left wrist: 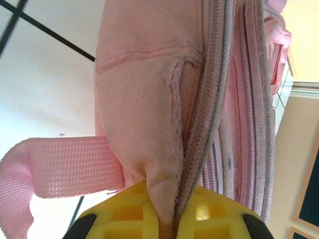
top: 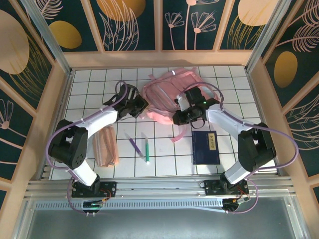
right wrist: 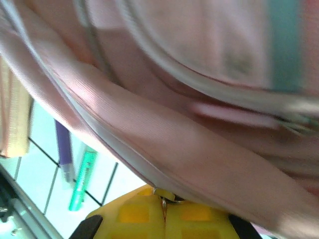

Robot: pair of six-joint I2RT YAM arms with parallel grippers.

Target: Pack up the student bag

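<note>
Your left end effector pinches fabric of the student bag beside its zipper. Your right end effector is clamped on the bag's opposite edge.

On the tiled table: peach pouch left, navy book right. Between them, purple pen beside green pen, not touching.

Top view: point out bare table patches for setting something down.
Free: far-left corner tiles, left of the backpack; the near tiles between the green pen and the notebook. Crowded: the centre, where the left gripper and right gripper pinch the backpack.
</note>
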